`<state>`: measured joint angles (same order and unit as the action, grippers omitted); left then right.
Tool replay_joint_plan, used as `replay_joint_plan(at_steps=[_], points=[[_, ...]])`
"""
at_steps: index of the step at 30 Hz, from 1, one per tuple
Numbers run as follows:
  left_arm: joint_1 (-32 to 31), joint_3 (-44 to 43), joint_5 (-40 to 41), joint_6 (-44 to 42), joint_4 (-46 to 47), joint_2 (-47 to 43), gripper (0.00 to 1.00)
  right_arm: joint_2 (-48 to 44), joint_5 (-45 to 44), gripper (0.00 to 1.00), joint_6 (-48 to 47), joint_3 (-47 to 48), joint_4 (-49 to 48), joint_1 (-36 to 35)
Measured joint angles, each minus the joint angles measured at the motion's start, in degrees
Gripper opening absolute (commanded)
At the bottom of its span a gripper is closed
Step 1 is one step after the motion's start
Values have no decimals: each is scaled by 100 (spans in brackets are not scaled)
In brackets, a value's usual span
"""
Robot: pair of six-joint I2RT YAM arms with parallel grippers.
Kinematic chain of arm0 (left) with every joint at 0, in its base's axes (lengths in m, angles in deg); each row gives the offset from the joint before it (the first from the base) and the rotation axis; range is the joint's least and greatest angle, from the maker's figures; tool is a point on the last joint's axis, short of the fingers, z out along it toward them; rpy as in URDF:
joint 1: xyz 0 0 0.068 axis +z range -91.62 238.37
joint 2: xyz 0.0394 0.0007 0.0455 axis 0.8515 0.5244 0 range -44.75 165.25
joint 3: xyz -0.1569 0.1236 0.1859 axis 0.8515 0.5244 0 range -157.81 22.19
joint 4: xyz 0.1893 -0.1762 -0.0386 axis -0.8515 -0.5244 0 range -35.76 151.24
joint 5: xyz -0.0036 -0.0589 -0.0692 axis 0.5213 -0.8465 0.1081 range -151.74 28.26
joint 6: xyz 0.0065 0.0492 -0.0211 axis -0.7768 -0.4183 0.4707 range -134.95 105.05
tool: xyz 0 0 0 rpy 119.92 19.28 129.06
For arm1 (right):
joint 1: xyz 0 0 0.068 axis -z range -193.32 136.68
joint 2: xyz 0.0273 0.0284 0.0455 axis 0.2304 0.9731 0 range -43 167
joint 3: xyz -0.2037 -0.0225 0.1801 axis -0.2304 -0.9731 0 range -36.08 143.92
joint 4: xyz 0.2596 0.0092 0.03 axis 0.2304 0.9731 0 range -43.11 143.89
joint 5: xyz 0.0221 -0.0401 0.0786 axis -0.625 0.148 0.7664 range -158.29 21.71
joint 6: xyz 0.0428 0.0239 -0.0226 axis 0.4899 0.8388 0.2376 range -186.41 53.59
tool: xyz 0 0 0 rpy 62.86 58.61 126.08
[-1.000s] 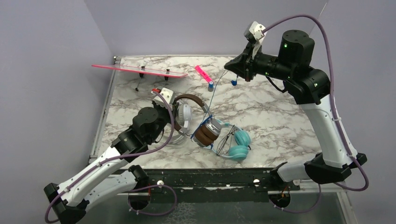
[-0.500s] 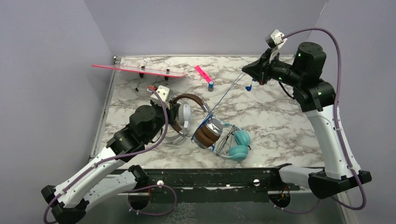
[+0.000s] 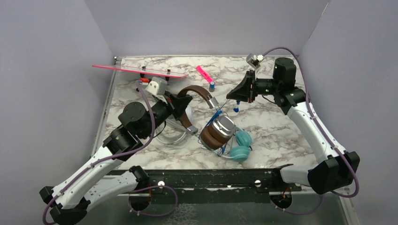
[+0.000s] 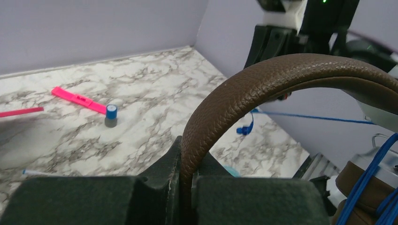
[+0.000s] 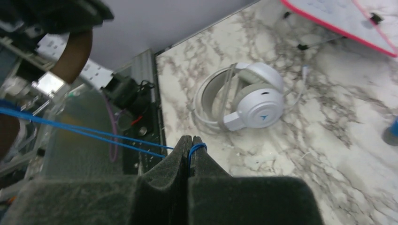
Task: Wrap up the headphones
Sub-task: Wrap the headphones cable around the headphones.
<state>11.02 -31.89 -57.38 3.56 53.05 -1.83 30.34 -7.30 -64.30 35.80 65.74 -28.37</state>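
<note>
My left gripper (image 3: 182, 100) (image 4: 187, 147) is shut on the leather band of the brown headphones (image 3: 199, 91) (image 4: 281, 75), holding it raised. Their brown cups (image 3: 218, 133) hang low at centre with blue cord (image 3: 217, 115) wound around them. That cord runs up to my right gripper (image 3: 233, 96) (image 5: 190, 140), which is shut on it; the blue cord (image 5: 117, 136) loops over the fingertips, and its plug (image 3: 237, 108) (image 4: 244, 130) dangles. The teal headphones (image 3: 240, 146) lie beside the cups. The white headphones (image 5: 253, 101) (image 3: 171, 136) lie on the table, partly under my left arm.
A clear board with a pink edge (image 3: 141, 70) stands on small legs at the back left. A pink marker (image 3: 203, 72) (image 4: 77, 99) and a small blue-topped cap (image 3: 212, 86) (image 4: 111, 115) lie at the back centre. Purple walls close in the marble table (image 3: 281, 122).
My right arm has swung down and left from high at the back right, still holding the cord. My left gripper has lifted and turned the brown band; the cups shifted slightly right.
</note>
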Motion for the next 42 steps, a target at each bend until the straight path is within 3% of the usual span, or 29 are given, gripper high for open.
replay_joint_plan(at_steps=[7,14,17,24,32,42], points=[[0,-942,286,175,398,688,0,-393,1545,1,1934,-1427,-2798,0],[-2,-1309,693,-31,472,664,0,-715,2218,1,2457,-1495,-3630,0],[-2,-1309,710,-122,531,474,0,-758,2175,1,3152,-1510,-4293,0],[-2,-1137,769,-136,645,-125,0,-890,1333,1,4260,-1060,-4483,11],[-2,-988,931,-190,590,-654,0,-955,1132,1,5954,-1458,-6155,20],[-2,-1294,1093,-422,595,-833,0,-1008,1390,1,6122,-1598,-6824,33]])
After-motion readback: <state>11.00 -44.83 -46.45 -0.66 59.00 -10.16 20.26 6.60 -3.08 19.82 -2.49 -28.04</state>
